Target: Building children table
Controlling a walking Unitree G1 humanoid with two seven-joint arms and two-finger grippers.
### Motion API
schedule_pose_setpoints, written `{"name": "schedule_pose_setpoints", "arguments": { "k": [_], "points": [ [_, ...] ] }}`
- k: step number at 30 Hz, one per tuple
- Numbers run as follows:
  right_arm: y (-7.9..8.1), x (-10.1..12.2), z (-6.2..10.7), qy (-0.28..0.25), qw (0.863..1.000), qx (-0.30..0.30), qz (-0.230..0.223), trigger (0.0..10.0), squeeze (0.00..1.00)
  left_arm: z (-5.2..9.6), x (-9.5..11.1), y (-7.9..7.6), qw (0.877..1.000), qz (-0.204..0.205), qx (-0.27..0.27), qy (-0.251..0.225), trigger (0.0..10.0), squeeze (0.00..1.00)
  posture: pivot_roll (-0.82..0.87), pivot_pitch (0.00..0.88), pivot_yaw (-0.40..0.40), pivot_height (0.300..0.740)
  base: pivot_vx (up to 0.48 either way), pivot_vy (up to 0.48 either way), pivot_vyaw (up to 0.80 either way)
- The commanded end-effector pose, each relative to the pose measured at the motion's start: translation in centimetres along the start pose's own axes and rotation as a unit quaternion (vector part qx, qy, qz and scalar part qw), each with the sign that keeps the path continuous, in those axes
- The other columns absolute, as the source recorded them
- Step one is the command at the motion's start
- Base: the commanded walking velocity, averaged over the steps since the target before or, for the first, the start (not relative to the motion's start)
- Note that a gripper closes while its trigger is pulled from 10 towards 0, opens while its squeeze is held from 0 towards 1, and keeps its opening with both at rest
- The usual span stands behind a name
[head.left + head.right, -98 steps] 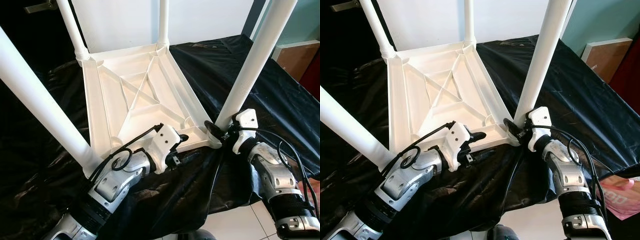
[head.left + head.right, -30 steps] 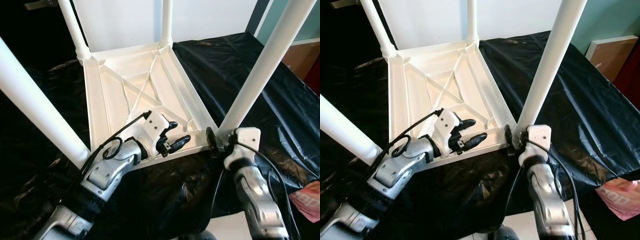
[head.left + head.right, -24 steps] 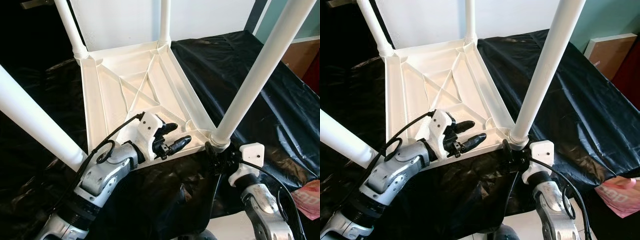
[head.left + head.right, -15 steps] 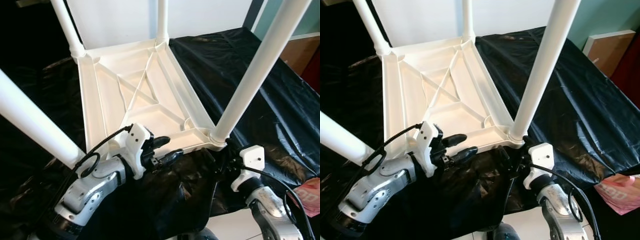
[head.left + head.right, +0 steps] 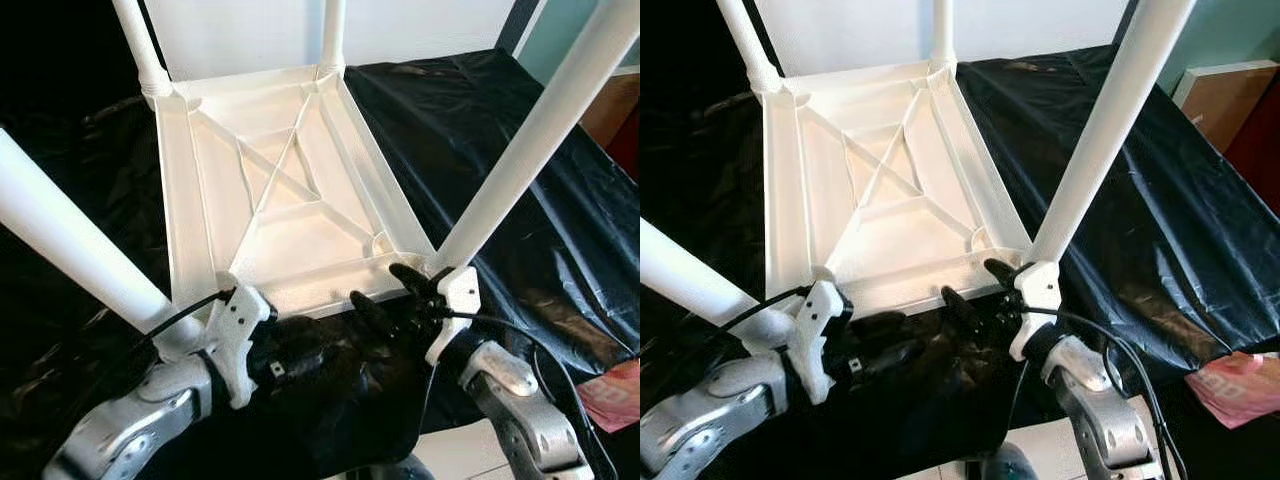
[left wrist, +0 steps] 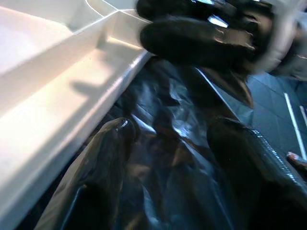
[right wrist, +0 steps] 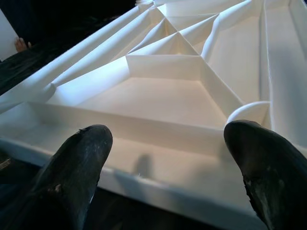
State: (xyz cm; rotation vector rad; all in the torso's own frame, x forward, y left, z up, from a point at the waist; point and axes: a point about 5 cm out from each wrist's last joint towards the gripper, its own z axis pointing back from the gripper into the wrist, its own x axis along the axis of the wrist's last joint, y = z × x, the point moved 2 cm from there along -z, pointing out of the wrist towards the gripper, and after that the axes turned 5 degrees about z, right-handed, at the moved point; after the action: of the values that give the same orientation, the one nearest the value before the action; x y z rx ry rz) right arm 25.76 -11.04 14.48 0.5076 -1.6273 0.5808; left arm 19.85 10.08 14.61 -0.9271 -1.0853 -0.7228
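**Both tools open at near edge of upturned table**

Left tool (image 5: 300,345) sits low, just in front of the near rim of the white table (image 5: 290,190), fingers spread apart, gripping nothing. In the left wrist view its fingers (image 6: 103,158) straddle crumpled black plastic sheet (image 6: 177,143), with the table rim just beside one finger; touching or not, cannot tell.

Right tool (image 5: 385,295) is at the near-right corner, fingers wide apart, holding nothing. One finger lies close by the base of the near-right leg (image 5: 530,145), the other over the near rim. The right wrist view looks across the rim into the ribbed underside, a fingertip (image 7: 76,158) on each side.

The table lies upside down on the sheet-covered surface (image 5: 480,110), legs up. Near-left leg (image 5: 70,240) slants out past the frame edge. Two far legs, one (image 5: 140,45) far-left and one (image 5: 332,30) further right, are cut off at the top.

Left tool's black fingers blend into the black sheet and are hard to make out. Left wrist view is blurred. Pink item (image 5: 612,395) at the right edge is cut off, unclear what it is.

Versus 0.5 s ago: left tool has moved level from the rim to just in front of it; right tool has come up to the corner with fingers spread over the rim.
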Motion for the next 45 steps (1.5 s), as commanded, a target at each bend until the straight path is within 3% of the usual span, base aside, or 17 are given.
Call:
{"name": "schedule_pose_setpoints", "arguments": {
  "k": [1, 6, 10, 14, 15, 17, 19, 21, 22, 24, 27, 30, 31, 34, 38, 43, 45],
  "points": [
    [-1.6, -0.4, -0.1, 0.005, 1.000, -0.025, 0.002, 10.0, 0.00, 1.4, -0.7, -1.4, 0.999, 0.014, -0.047, 0.021, 10.0, 0.00, 0.11, 0.190, -0.085, 0.740, 0.000, 0.000, 0.00],
    [-3.7, -0.3, -0.4, 0.004, 0.998, -0.054, 0.016, 10.0, 0.00, 3.9, -1.4, -0.5, 0.999, 0.015, 0.011, 0.043, 10.0, 0.00, 0.14, 0.188, -0.102, 0.740, 0.000, 0.000, 0.00],
    [-4.5, -0.4, -0.3, 0.007, 0.998, -0.064, 0.023, 10.0, 0.00, 4.8, -1.4, 0.0, 0.998, 0.014, 0.032, 0.049, 10.0, 0.00, 0.16, 0.187, -0.112, 0.740, 0.000, 0.000, 0.00],
    [-6.1, -0.5, -0.3, 0.013, 0.996, -0.084, 0.036, 10.0, 0.00, 7.2, -1.9, 1.2, 0.995, 0.012, 0.068, 0.077, 10.0, 0.00, 0.17, 0.181, -0.119, 0.740, 0.000, 0.000, 0.00],
    [-6.1, -0.5, -0.3, 0.013, 0.996, -0.084, 0.036, 10.0, 0.00, 7.2, -1.9, 1.2, 0.995, 0.012, 0.068, 0.077, 10.0, 0.00, 0.17, 0.181, -0.119, 0.740, 0.000, 0.000, 0.00],
    [-6.9, -0.6, -0.3, 0.017, 0.995, -0.087, 0.044, 10.0, 0.00, 9.0, -1.6, 2.7, 0.991, 0.003, 0.107, 0.085, 10.0, 0.00, 0.16, 0.173, -0.124, 0.740, 0.000, 0.000, 0.00],
    [-6.9, -0.6, -0.3, 0.017, 0.995, -0.087, 0.044, 10.0, 0.00, 9.0, -1.6, 2.7, 0.991, 0.003, 0.107, 0.085, 10.0, 0.00, 0.16, 0.173, -0.124, 0.740, 0.000, 0.000, 0.00],
    [-7.6, -0.5, -0.3, 0.018, 0.994, -0.092, 0.053, 10.0, 0.00, 10.5, -0.5, 4.8, 0.986, -0.016, 0.151, 0.073, 10.0, 0.00, 0.15, 0.162, -0.123, 0.740, 0.000, 0.000, 0.00],
    [-7.6, -0.5, -0.3, 0.018, 0.994, -0.092, 0.053, 10.0, 0.00, 10.5, -0.5, 4.8, 0.986, -0.016, 0.151, 0.073, 10.0, 0.00, 0.15, 0.162, -0.123, 0.740, 0.000, 0.000, 0.00],
    [-7.8, -0.5, -0.3, 0.017, 0.994, -0.095, 0.057, 10.0, 0.00, 11.1, 0.5, 6.3, 0.981, -0.032, 0.181, 0.056, 10.0, 0.00, 0.15, 0.156, -0.117, 0.740, 0.000, 0.000, 0.00],
    [-7.8, -0.5, -0.3, 0.016, 0.993, -0.098, 0.059, 10.0, 0.00, 11.2, 1.4, 7.3, 0.978, -0.048, 0.199, 0.034, 10.0, 0.00, 0.14, 0.153, -0.113, 0.740, 0.000, 0.000, 0.00],
    [-7.1, -0.9, -0.5, 0.014, 0.993, -0.102, 0.062, 10.0, 0.00, 10.5, 3.9, 10.0, 0.968, -0.086, 0.235, -0.028, 10.0, 0.00, 0.10, 0.141, -0.080, 0.740, 0.000, 0.000, 0.00],
    [-7.1, -0.9, -0.5, 0.014, 0.993, -0.102, 0.062, 10.0, 0.00, 10.5, 3.9, 10.0, 0.968, -0.086, 0.235, -0.028, 10.0, 0.00, 0.10, 0.141, -0.080, 0.740, 0.000, 0.000, 0.00],
    [-6.5, -1.3, -0.4, 0.018, 0.992, -0.108, 0.066, 10.0, 0.00, 9.5, 4.8, 11.1, 0.965, -0.091, 0.240, -0.054, 10.0, 0.00, 0.09, 0.139, -0.068, 0.740, 0.000, 0.000, 0.00],
    [-5.6, -1.9, -0.4, 0.021, 0.990, -0.123, 0.073, 10.0, 0.00, 6.7, 6.6, 12.0, 0.967, -0.078, 0.209, -0.122, 10.0, 0.00, 0.06, 0.139, -0.038, 0.740, 0.000, 0.000, 0.00],
    [-4.9, -2.2, -0.3, 0.021, 0.989, -0.128, 0.069, 10.0, 0.00, 5.4, 6.9, 12.9, 0.968, -0.077, 0.200, -0.129, 10.0, 0.00, 0.03, 0.140, -0.007, 0.740, 0.000, 0.000, 0.00],
    [-4.2, -2.3, -0.2, 0.019, 0.989, -0.134, 0.064, 10.0, 0.00, 4.4, 7.4, 14.3, 0.966, -0.077, 0.202, -0.139, 10.0, 0.00, 0.01, 0.141, 0.002, 0.740, 0.000, 0.000, 0.00]
  ]
}}
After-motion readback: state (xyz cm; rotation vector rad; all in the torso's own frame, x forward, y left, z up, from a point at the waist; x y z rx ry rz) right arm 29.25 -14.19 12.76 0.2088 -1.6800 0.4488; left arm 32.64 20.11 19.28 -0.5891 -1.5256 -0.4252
